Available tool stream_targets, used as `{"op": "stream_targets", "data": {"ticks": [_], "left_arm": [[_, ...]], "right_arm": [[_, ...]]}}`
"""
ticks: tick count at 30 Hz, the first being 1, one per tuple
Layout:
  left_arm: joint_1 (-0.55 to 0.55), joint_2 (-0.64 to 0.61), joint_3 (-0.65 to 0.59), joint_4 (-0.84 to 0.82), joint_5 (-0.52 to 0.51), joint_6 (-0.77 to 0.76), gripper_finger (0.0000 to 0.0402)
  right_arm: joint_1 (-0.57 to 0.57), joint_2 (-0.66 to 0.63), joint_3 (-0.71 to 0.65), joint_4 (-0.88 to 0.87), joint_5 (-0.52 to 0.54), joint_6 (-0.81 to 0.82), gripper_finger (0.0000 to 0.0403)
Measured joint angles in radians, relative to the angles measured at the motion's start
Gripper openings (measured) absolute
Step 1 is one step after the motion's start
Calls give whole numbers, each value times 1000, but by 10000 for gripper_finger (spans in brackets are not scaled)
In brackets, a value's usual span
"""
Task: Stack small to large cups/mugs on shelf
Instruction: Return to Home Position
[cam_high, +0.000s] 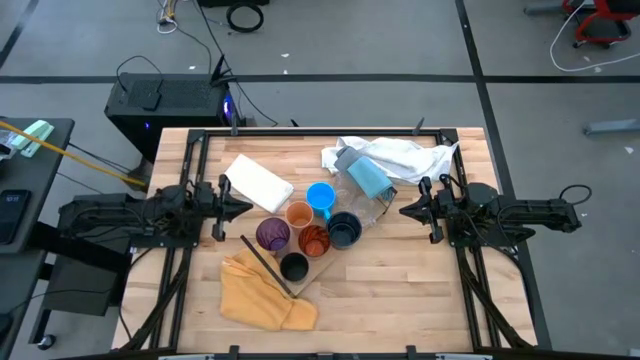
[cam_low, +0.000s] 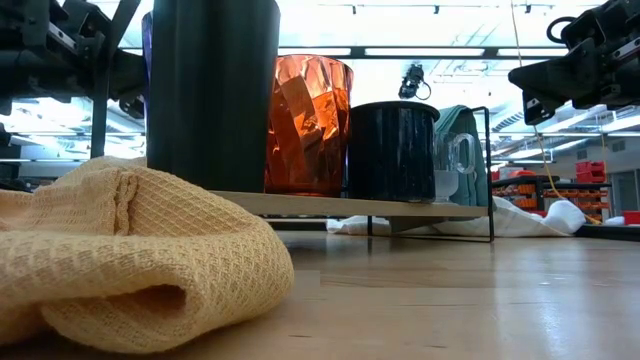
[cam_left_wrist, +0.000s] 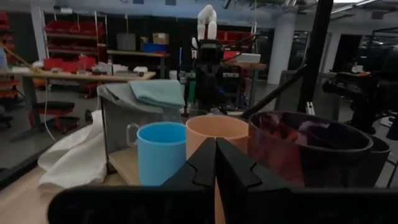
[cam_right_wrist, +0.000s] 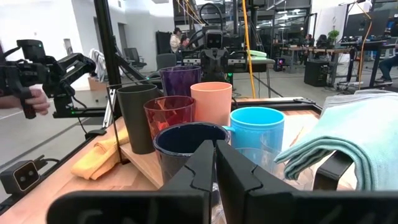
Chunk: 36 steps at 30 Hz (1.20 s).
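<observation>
Several cups stand upright in a cluster on the pale wooden shelf (cam_low: 350, 206) at the table's middle: purple (cam_high: 272, 234), orange (cam_high: 299, 214), blue mug (cam_high: 320, 196), red-orange tumbler (cam_high: 314, 240), dark bluish cup (cam_high: 344, 229) and black mug (cam_high: 293, 266). My left gripper (cam_high: 243, 207) hovers shut to the left of the cluster, pointing level at it. My right gripper (cam_high: 405, 211) hovers shut to its right, also level. Neither touches a cup. In the left wrist view the blue mug (cam_left_wrist: 160, 152), orange cup (cam_left_wrist: 214, 127) and purple cup (cam_left_wrist: 298, 149) stand just past the shut fingers.
A white pad (cam_high: 258, 183) lies at the far left of the cups. A yellow cloth (cam_high: 262, 293) is bunched at the near left. At the far right are a white cloth (cam_high: 395, 152), a folded pale-blue cloth (cam_high: 365, 172) and a clear glass mug (cam_high: 375, 205).
</observation>
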Motion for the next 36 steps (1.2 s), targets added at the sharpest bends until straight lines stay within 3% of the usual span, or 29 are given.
{"op": "stream_targets", "data": {"ticks": [36], "left_arm": [[-15, 0, 0, -14, -1, -34, 29]], "right_arm": [[0, 0, 0, 0, 0, 0, 23]]}}
